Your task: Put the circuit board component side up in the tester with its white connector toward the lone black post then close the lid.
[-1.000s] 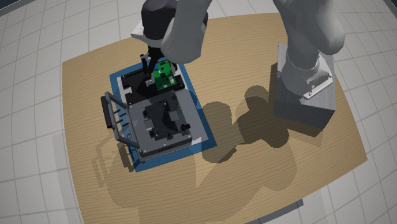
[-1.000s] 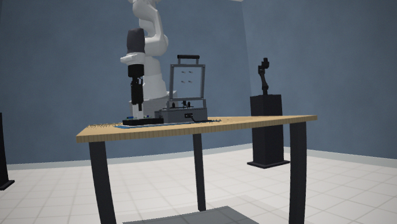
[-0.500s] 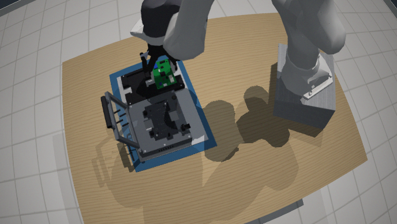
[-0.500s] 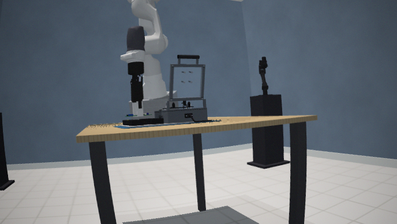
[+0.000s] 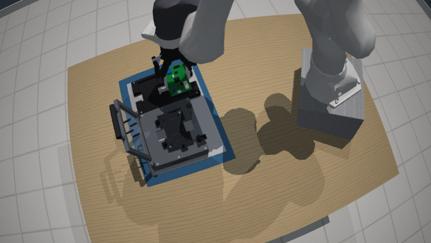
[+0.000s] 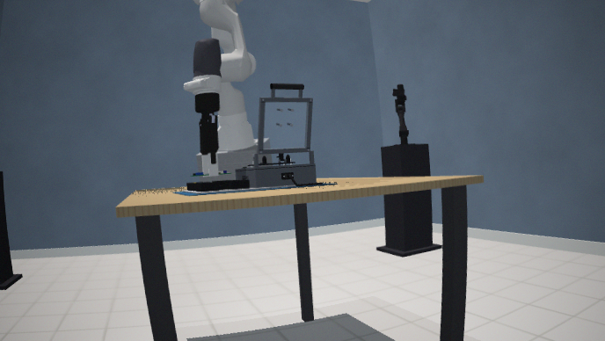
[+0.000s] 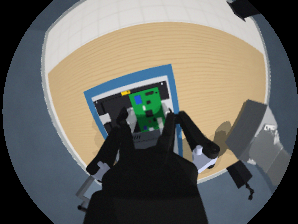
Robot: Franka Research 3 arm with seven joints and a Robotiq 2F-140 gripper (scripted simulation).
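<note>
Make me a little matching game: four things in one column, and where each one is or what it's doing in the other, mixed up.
Things
1. circuit board
2. lid
3. lid's handle
4. mat

Places or states
A. black, along the raised frame's top
B. blue, under the tester
C. green, between the gripper's fingers
D. grey, standing open

Pairs: 1-C, 2-D, 3-A, 4-B
</note>
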